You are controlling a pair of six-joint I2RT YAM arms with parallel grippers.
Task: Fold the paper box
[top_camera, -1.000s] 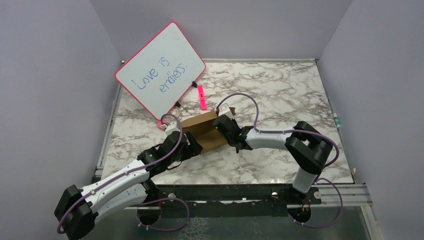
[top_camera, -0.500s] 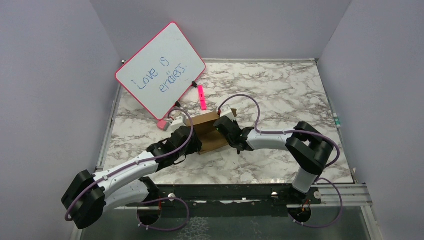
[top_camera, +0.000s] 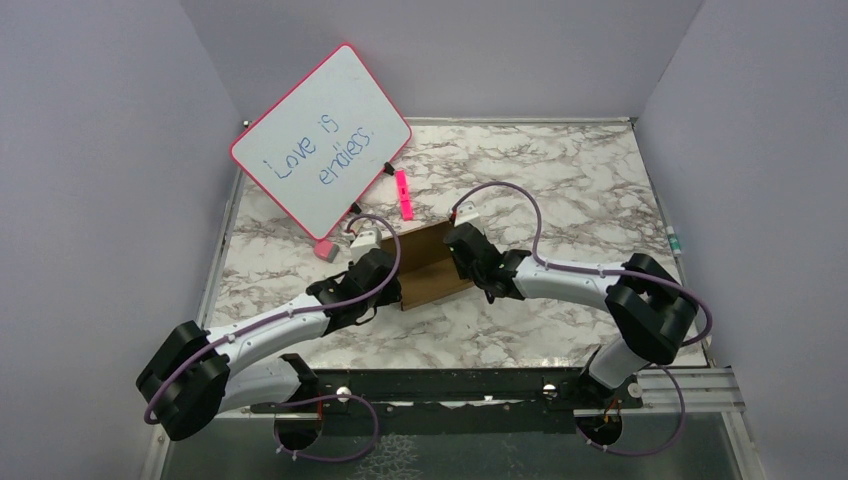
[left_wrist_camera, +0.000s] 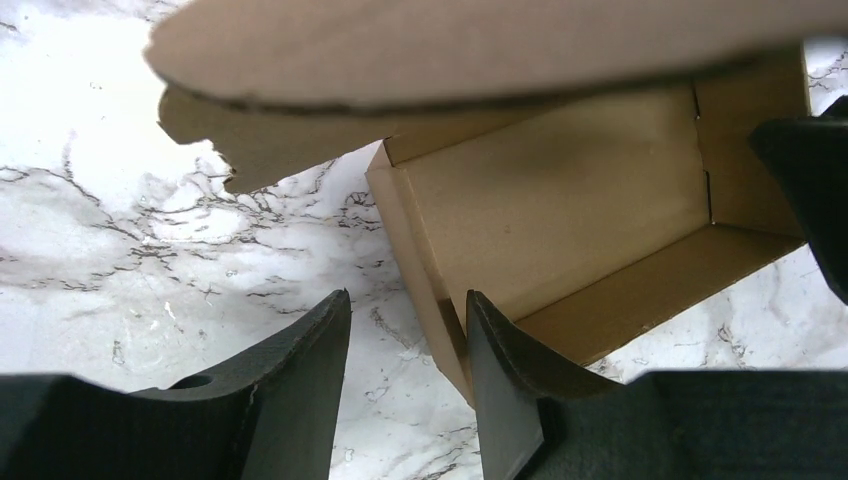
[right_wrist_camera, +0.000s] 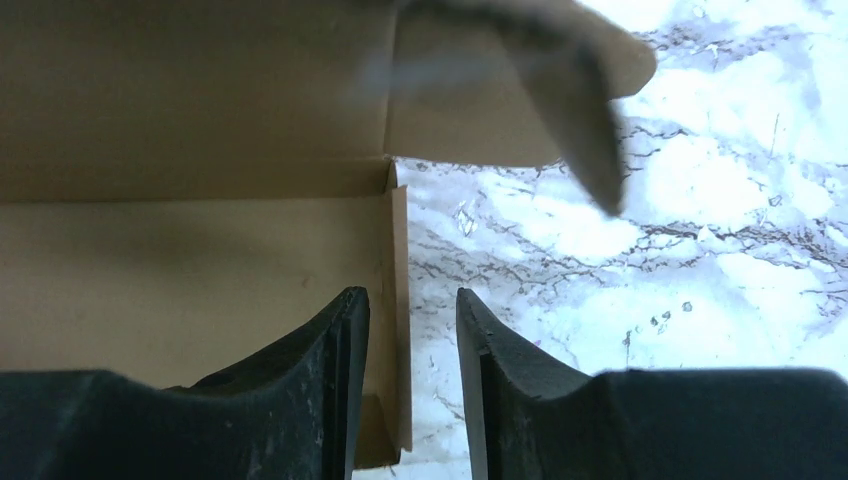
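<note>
TOP EXTERNAL VIEW
- Paper box (top_camera: 430, 265): lies on the marble table (top_camera: 560, 180), near the middle, between the two arms. It is brown, partly formed, with its inside facing up.
- Left gripper (top_camera: 397, 278): at the left end of the box. The fingertips are hidden under the wrist body, so the jaw gap cannot be read here.
- Right gripper (top_camera: 457, 258): at the right end of the box. The tips are also masked by the arm.
- Whiteboard (top_camera: 320, 140): pink-framed and tilted at the far left, well apart from the box.
- Pink marker (top_camera: 403, 195): on the table, between whiteboard and box.

LEFT WRIST VIEW
- Left gripper (left_wrist_camera: 405, 300): jaws part-way apart and clamping nothing. The near side wall of the box runs down between the fingers (left_wrist_camera: 300, 380), close to the right-hand one, with bare marble showing on the other side.
- Paper box (left_wrist_camera: 560, 200): the floor and three raised walls are visible.
- Upper flap (left_wrist_camera: 450, 45): blurred, crosses the top of the frame and is cut off at its edge.
- Right edge: a dark form, cut off and not identifiable.

RIGHT WRIST VIEW
- Right gripper (right_wrist_camera: 410, 295): jaws narrowly apart, straddling the box's end wall without pinching it. Marble shows in the gap.
- Paper box (right_wrist_camera: 190, 260): fills the left half of the frame, and its lower part is hidden behind the fingers.
- Corner flap (right_wrist_camera: 560, 90): out of focus, so its fold angle is unclear.
</note>
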